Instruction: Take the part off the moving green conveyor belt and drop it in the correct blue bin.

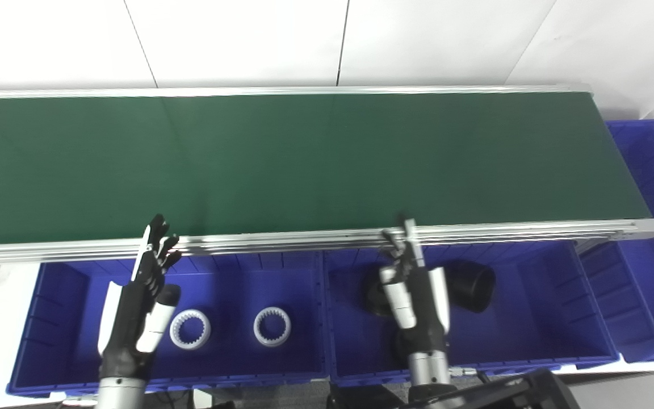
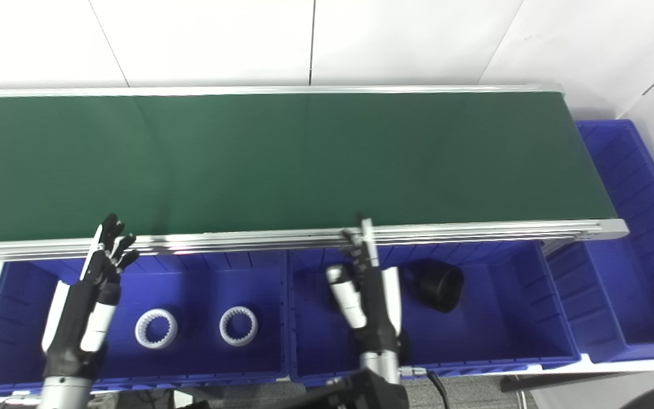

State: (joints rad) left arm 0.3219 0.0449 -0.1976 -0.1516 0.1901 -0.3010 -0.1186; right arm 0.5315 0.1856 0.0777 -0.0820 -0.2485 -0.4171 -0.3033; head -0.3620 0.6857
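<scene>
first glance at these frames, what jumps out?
The wide green conveyor belt fills the middle of the view with no part on it. Below its near rail, the left blue bin holds two white toothed rings, and the middle blue bin holds black parts. The left hand and right hand hover over those bins, both holding nothing.

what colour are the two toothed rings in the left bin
White. The two toothed rings lie apart on the blue floor of the left bin, clearest in the left eye view.
</scene>
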